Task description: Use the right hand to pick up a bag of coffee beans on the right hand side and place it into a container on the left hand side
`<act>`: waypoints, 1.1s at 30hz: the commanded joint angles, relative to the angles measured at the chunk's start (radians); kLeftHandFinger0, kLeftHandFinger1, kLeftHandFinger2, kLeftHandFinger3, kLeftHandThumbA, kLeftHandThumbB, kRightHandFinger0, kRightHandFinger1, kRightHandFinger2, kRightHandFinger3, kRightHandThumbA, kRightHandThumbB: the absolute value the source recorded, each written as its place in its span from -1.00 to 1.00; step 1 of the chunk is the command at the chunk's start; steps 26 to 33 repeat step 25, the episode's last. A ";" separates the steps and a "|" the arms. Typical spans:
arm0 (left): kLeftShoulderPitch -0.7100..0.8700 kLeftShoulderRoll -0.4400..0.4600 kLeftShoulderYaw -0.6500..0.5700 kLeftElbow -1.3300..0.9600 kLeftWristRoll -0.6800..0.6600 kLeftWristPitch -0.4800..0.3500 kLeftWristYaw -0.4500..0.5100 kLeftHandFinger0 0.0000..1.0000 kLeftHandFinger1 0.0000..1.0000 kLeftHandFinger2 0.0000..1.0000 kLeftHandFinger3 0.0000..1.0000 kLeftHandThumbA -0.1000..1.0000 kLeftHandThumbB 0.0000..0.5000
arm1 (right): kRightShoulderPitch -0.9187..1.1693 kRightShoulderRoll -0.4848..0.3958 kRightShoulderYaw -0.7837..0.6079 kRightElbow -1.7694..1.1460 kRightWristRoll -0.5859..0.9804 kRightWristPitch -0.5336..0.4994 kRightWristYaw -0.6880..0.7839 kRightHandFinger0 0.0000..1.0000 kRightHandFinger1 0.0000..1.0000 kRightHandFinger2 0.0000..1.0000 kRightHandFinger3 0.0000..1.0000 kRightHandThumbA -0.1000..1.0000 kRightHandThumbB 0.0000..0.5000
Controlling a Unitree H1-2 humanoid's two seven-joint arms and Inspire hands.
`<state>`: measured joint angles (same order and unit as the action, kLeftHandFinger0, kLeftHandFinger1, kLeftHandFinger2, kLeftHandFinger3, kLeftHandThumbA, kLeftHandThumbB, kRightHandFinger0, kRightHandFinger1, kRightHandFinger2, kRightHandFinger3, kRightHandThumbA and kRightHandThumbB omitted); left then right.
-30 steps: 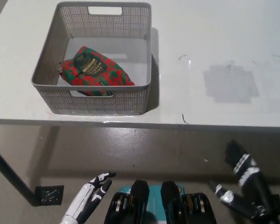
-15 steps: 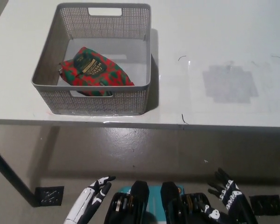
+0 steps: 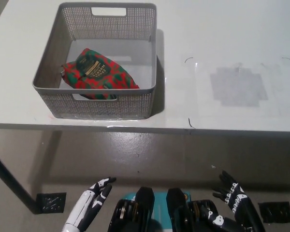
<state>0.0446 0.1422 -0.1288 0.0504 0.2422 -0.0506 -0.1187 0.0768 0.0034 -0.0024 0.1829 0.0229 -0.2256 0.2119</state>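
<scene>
A red and green coffee bean bag [image 3: 99,74] with a dark label lies flat inside the grey mesh basket [image 3: 53,58] at the left of the white table. My black right hand [image 3: 233,200] is low at the bottom right, below the table's front edge, fingers spread and holding nothing. My white left hand [image 3: 88,207] rests at the bottom left, also below the table, its fingers apart and empty.
A grey patch [image 3: 238,86] marks the white table [image 3: 222,43] on the right side. The table's front edge runs across the middle of the view, with concrete floor below it. A dark table leg [image 3: 7,182] slants at the lower left.
My right hand has dropped and drawn leftward from the far right edge toward the bottom middle. The left hand has barely shifted. The bag stays in the basket.
</scene>
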 commanded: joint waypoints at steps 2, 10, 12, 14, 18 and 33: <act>-0.025 -0.002 0.005 -0.029 -0.005 -0.021 0.016 1.00 1.00 1.00 1.00 1.00 0.19 | -0.021 -0.013 0.028 -0.030 -0.040 -0.028 -0.024 0.60 0.68 1.00 1.00 0.78 -0.75; -0.035 0.001 0.005 -0.033 0.005 -0.022 0.019 1.00 1.00 1.00 1.00 1.00 0.16 | -0.039 -0.023 0.043 -0.023 -0.052 -0.033 -0.035 0.54 0.56 1.00 1.00 0.70 -0.79; -0.034 0.001 0.006 -0.035 0.004 -0.020 0.019 1.00 1.00 1.00 1.00 1.00 0.17 | -0.041 -0.026 0.046 -0.022 -0.055 -0.034 -0.035 0.52 0.52 1.00 1.00 0.70 -0.78; -0.034 0.001 0.005 -0.039 0.005 -0.014 0.018 1.00 1.00 1.00 1.00 1.00 0.18 | -0.042 -0.029 0.050 -0.019 -0.052 -0.044 -0.032 0.51 0.49 1.00 1.00 0.68 -0.82; -0.036 0.003 0.004 -0.034 0.009 -0.011 0.017 1.00 1.00 1.00 1.00 1.00 0.18 | -0.046 -0.040 0.063 -0.007 -0.075 -0.058 -0.042 0.47 0.46 1.00 1.00 0.67 -0.81; -0.049 0.007 0.004 -0.026 0.006 -0.017 0.013 1.00 1.00 1.00 1.00 1.00 0.19 | -0.058 -0.041 0.070 -0.002 -0.080 -0.070 -0.048 0.44 0.41 0.88 0.93 0.58 -0.90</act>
